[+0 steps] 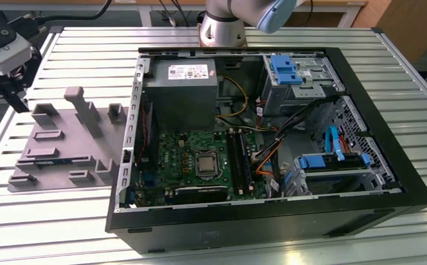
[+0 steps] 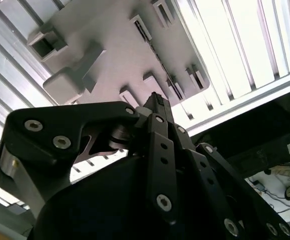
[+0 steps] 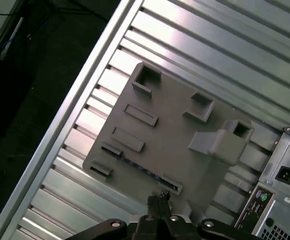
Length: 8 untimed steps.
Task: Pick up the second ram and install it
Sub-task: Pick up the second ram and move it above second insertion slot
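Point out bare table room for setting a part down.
In the exterior view, the ribbed metal table is bare in front of the grey moulded fixture tray and behind it. The open black computer case is crowded with cables.

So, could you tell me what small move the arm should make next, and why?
Probably ease the tool down toward the second ram until it is centred over the stick. The ram sits untouched in its slot on the grey fixture, and the tool hangs apart from it, holding nothing.
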Each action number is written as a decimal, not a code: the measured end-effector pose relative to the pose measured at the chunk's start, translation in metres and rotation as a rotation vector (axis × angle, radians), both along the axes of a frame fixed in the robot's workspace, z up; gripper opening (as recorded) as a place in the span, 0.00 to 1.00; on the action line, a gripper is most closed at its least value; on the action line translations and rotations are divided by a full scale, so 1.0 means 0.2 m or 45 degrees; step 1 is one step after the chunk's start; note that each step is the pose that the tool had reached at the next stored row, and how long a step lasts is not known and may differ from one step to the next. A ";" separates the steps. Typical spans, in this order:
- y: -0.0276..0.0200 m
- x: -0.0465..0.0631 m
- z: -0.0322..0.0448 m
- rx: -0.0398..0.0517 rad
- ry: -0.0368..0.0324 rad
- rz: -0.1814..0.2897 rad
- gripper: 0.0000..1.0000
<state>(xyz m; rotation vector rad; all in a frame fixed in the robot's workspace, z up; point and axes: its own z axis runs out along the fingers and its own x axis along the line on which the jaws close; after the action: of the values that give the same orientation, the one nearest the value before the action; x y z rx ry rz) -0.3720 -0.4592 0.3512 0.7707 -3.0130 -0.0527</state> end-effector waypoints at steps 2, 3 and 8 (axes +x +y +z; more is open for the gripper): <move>0.000 0.00 0.000 0.000 0.0000 0.036 0.11; 0.000 0.00 0.000 0.000 0.0000 0.050 0.11; 0.000 0.00 0.000 0.000 0.0000 0.060 0.11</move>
<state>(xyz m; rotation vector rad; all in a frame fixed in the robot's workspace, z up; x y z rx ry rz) -0.3720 -0.4592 0.3512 0.8417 -2.9932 -0.0515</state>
